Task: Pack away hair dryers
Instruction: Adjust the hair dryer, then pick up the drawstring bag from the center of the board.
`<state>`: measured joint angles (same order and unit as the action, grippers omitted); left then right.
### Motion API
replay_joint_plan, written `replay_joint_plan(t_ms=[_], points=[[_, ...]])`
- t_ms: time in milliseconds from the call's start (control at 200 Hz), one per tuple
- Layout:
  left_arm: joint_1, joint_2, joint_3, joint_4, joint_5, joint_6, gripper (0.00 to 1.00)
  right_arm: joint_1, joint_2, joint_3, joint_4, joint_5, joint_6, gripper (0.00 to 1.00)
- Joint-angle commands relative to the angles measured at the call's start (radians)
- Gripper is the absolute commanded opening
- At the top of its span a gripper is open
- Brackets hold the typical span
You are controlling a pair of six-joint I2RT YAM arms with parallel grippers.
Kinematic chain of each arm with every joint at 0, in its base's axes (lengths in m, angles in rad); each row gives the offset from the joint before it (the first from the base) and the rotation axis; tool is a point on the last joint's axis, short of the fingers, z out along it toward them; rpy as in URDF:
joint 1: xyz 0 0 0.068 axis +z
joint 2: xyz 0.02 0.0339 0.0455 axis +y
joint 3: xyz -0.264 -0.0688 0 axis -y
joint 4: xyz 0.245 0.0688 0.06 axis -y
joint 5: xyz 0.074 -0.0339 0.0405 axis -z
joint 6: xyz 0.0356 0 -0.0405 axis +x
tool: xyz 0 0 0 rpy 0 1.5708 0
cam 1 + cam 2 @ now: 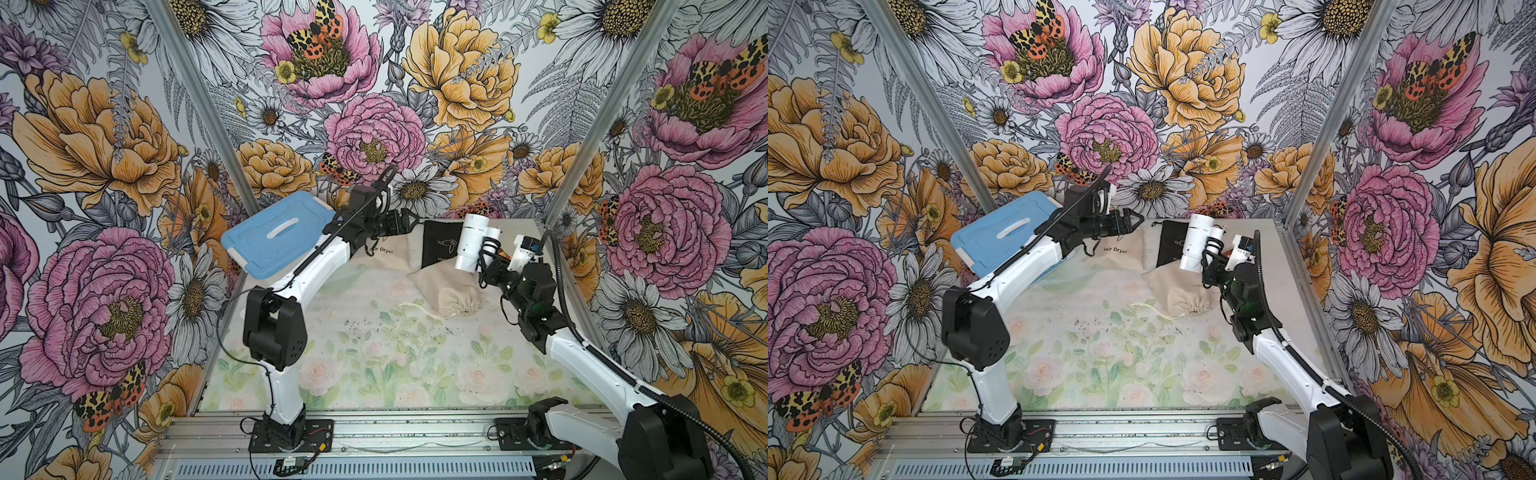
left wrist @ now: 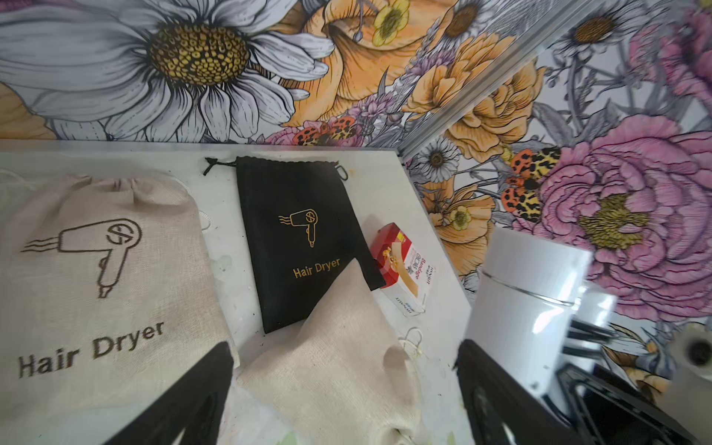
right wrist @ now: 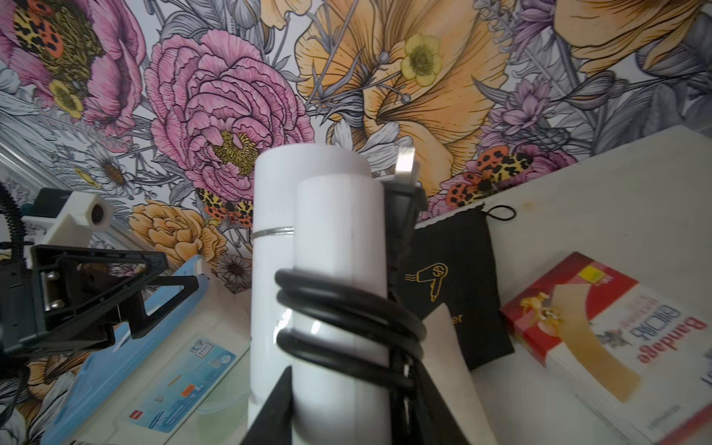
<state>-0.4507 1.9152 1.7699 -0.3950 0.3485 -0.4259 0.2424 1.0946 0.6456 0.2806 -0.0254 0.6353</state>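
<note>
A white hair dryer (image 1: 471,243) (image 1: 1196,243) hangs above the back right of the table, its black cord (image 3: 346,308) wound round the handle. My right gripper (image 1: 488,251) (image 3: 346,385) is shut on that handle, with the barrel tilted up towards the back wall. My left gripper (image 1: 411,221) (image 1: 1136,220) (image 2: 343,350) stands open in the air to the left of the dryer and apart from it, nothing between its fingers. In the left wrist view the hair dryer (image 2: 528,308) shows beside one finger.
Three drawstring pouches lie at the back: a beige one (image 2: 96,289) printed "Hair Dryer", a black one (image 2: 304,239) (image 1: 440,245), and a crumpled beige one (image 1: 449,291) under the grippers. A blue-lidded box (image 1: 278,232) stands back left. A red bandage box (image 3: 608,339) lies back right.
</note>
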Motion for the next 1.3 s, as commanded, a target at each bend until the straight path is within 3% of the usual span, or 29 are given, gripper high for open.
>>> replay_joint_plan(t_ms=[0, 140, 295, 570, 740, 1056, 1171, 1296], points=[[-0.056, 0.145, 0.117, -0.146, -0.125, 0.051, 0.91, -0.025, -0.065, -0.010, -0.008, 0.072, -0.048, 0.11], [-0.097, 0.327, 0.331, -0.248, -0.224, 0.082, 0.91, -0.040, -0.096, -0.043, -0.034, 0.087, -0.040, 0.10], [-0.108, 0.506, 0.511, -0.286, -0.250, 0.079, 0.90, -0.048, -0.129, -0.066, -0.071, 0.093, -0.041, 0.10], [-0.126, 0.731, 0.722, -0.292, -0.309, 0.111, 0.89, -0.056, -0.189, -0.085, -0.111, 0.100, -0.042, 0.10], [-0.144, 0.816, 0.803, -0.291, -0.373, 0.161, 0.89, -0.058, -0.200, -0.092, -0.118, 0.093, -0.039, 0.10], [-0.169, 0.893, 0.858, -0.299, -0.360, 0.175, 0.87, -0.060, -0.199, -0.103, -0.117, 0.088, -0.037, 0.10], [-0.175, 0.896, 0.859, -0.315, -0.360, 0.167, 0.80, -0.060, -0.205, -0.100, -0.116, 0.082, -0.036, 0.10], [-0.175, 0.915, 0.887, -0.382, -0.346, 0.156, 0.64, -0.060, -0.217, -0.094, -0.118, 0.069, -0.035, 0.10]])
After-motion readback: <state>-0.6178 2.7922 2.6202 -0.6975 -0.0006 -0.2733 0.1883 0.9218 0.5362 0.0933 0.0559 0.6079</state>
